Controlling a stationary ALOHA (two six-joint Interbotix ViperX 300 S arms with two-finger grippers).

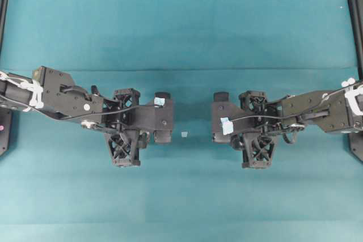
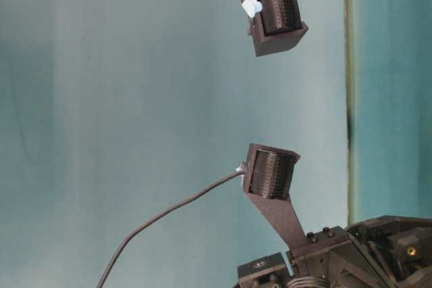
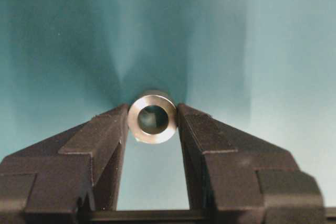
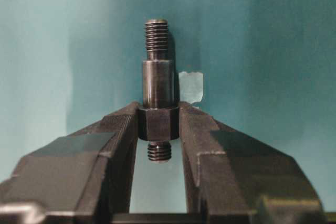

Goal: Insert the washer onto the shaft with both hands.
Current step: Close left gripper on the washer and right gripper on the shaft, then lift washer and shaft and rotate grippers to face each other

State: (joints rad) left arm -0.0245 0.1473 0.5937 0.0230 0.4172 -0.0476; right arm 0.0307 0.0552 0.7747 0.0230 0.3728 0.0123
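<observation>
In the left wrist view my left gripper [image 3: 152,124] is shut on the washer [image 3: 152,118], a silvery ring with a dark hole facing the camera, pinched between the fingertips. In the right wrist view my right gripper [image 4: 158,124] is shut on the shaft [image 4: 157,80], gripping its thick hex collar. The shaft's thin threaded end points toward the top of that view. In the overhead view the left gripper [image 1: 164,117] and right gripper [image 1: 220,117] face each other across a gap. Both parts are hidden there.
A small pale square tape scrap [image 1: 184,134] lies on the teal table [image 1: 181,38] between the grippers. It also shows behind the shaft [image 4: 190,86]. Black frame rails stand at the table's left and right edges [image 1: 356,26].
</observation>
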